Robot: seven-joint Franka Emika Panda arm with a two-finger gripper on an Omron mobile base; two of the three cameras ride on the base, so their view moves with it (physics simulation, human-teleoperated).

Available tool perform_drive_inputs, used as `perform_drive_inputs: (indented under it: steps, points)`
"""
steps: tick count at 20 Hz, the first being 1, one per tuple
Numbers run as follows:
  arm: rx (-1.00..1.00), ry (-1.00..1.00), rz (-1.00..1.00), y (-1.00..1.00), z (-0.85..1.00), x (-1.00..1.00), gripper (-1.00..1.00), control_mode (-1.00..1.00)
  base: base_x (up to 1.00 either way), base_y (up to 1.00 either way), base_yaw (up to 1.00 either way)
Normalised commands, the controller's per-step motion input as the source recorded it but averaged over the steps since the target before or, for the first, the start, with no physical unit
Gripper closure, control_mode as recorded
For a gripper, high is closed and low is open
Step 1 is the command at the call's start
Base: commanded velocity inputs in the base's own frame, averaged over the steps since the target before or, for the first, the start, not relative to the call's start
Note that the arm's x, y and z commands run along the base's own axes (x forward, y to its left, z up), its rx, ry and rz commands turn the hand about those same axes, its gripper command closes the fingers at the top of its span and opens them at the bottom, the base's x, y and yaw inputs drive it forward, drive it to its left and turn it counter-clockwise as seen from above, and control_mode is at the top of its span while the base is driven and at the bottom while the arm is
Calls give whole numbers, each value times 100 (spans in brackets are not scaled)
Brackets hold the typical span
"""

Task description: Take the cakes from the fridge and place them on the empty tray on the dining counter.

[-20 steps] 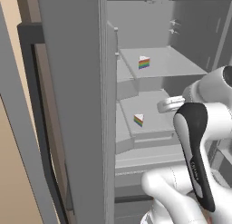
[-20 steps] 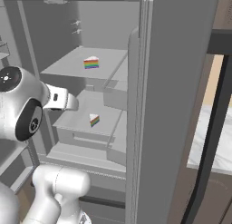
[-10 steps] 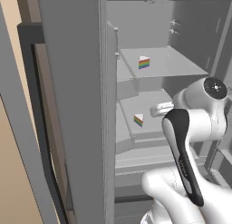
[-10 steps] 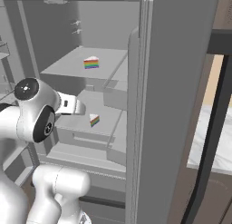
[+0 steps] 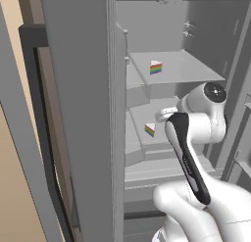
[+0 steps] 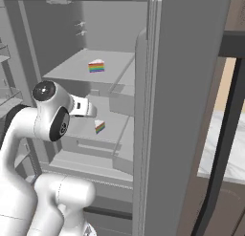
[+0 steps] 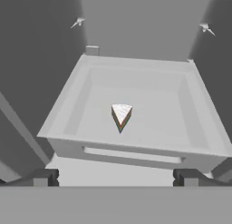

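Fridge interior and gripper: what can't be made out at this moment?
- Gripper: in both base views the fingers show too small for detail; the hand view shows just its tips, spread wide.
- Lower cake: hand view shows mainly its white top; the coloured layers are foreshortened.
- Upper cake: too small in the base views for detail.
- Fridge bottom drawers: blocked by the arm in both base views.

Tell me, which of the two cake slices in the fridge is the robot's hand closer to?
The lower cake, on the lower shelf. The open gripper points straight at it, while the other slice sits on the shelf above.
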Motion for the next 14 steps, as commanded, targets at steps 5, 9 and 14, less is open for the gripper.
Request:
perform_drive_inputs:
  steps: [5,9,14]
  points:
    - [0,0,0,0,-34,27,-100,-100,0,0,0]
    - [0,0,0,0,-31,24,-100,-100,0,0,0]
    - [0,0,0,0,-39,24,-100,-100,0,0,0]
